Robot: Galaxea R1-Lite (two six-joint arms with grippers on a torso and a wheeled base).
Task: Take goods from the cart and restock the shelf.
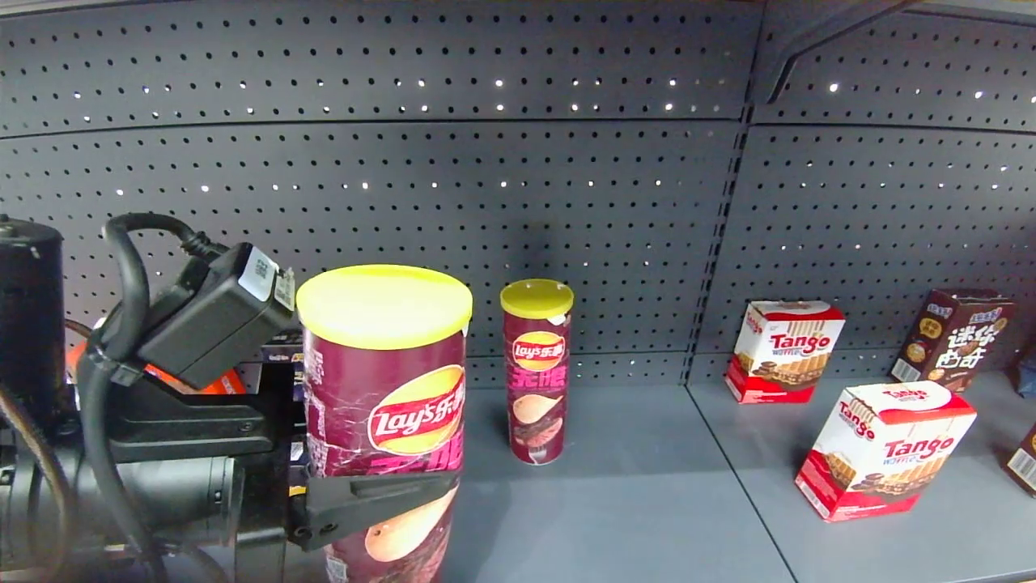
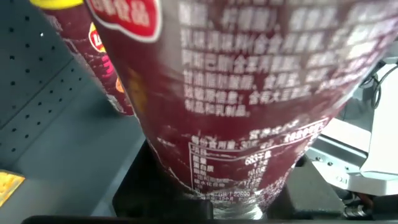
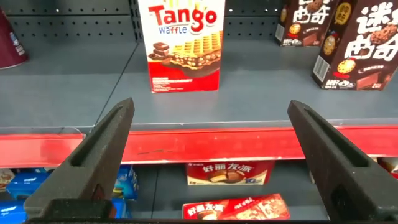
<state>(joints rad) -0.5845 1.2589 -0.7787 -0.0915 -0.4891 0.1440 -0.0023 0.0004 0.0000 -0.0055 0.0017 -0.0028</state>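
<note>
Maroon with a yellow lid, the chip can (image 1: 380,405) stood upright in the left gripper (image 1: 388,494), whose fingers were clamped around its lower body. It was near the front edge of the shelf (image 1: 647,486); whether its base touched the shelf could not be told. A second, matching can (image 1: 536,372) stood closer to the back edge, apart from the first. The right gripper (image 3: 214,155) hung before the shelf's front edge with its fingers spread wide and nothing between them, facing a waffle box (image 3: 181,43).
</note>
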